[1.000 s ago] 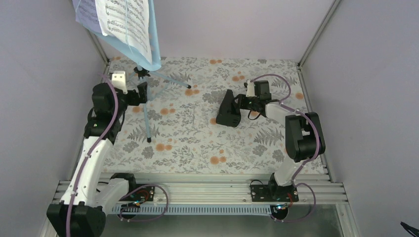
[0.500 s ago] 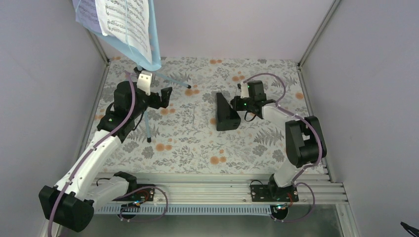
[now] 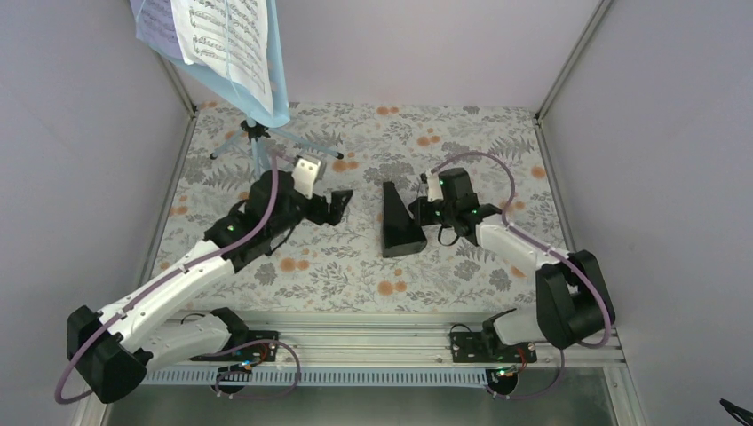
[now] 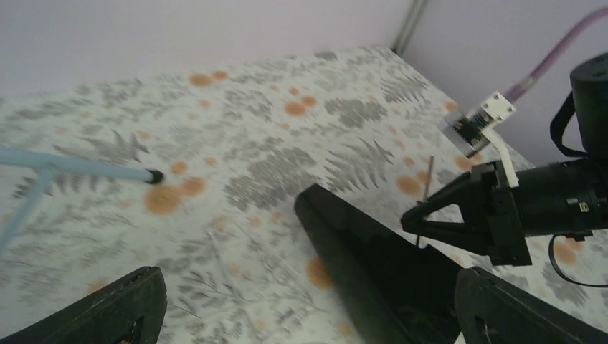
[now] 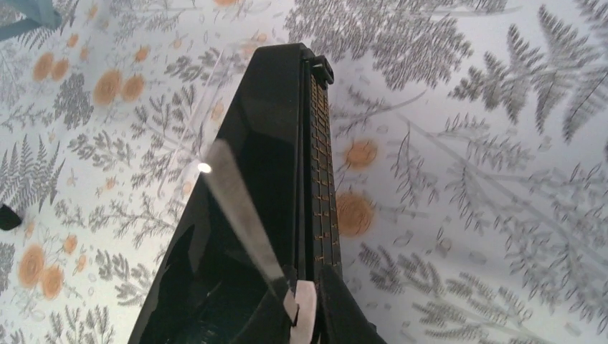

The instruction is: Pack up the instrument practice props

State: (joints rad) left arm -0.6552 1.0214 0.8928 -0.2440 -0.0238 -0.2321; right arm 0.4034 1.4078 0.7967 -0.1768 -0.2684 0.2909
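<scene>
When packing metronome (image 3: 400, 229): middle of counter (image 3: 355, 266), between both tools
right tool (image 3: 428, 213): at its right face, pinched shut on thin rod (image 5: 240, 208)
left tool (image 3: 336, 209): just left, spread wide, holding nothing
nearer: right tool

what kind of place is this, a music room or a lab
Probably a robot test cell: plain walls box in a floral table, the left arm and right arm are bolted to a metal rail, and the music stand and metronome seem props.

Metronome (image 3: 400, 229) glossy black plastic; pendulum (image 5: 236, 208) shiny metal; table cover (image 3: 355, 277) matt.
</scene>
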